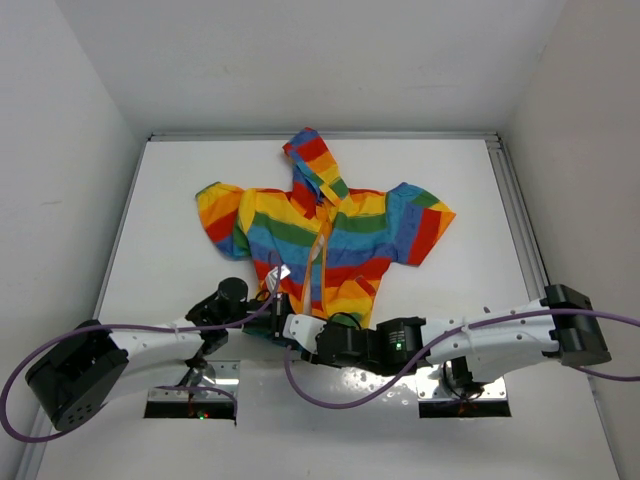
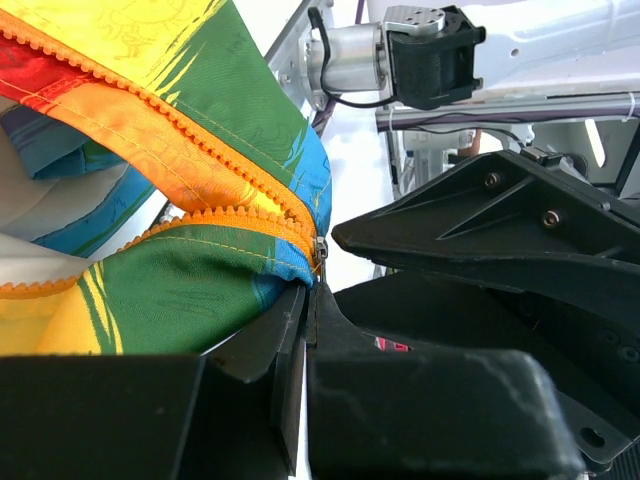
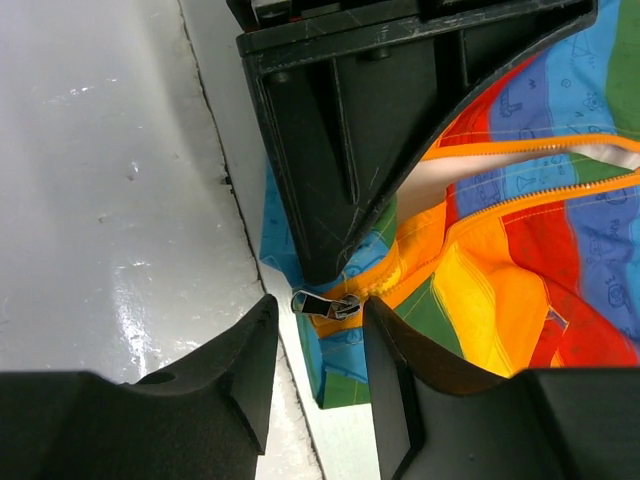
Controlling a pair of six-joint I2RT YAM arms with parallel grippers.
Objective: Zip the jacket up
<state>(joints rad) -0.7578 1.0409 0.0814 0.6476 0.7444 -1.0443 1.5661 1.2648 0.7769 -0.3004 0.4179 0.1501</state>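
Note:
The rainbow-striped jacket [image 1: 345, 235] lies flat on the white table, hood toward the back, its orange front zipper open. My left gripper [image 1: 272, 303] is at the bottom hem; in the left wrist view its jaws [image 2: 308, 300] are shut on the hem fabric [image 2: 180, 290] just below the zipper slider [image 2: 320, 250]. My right gripper [image 1: 293, 325] is beside it. In the right wrist view it [image 3: 320, 335] is open, and the metal zipper pull [image 3: 322, 304] lies between its fingertips, not pinched. The jacket [image 3: 520, 260] fills that view's right side.
The left gripper's black finger [image 3: 350, 150] sits just above the zipper pull in the right wrist view. The right arm's body [image 2: 480, 230] is close on the right in the left wrist view. White walls enclose the table; a metal rail [image 1: 520, 230] runs along its right edge.

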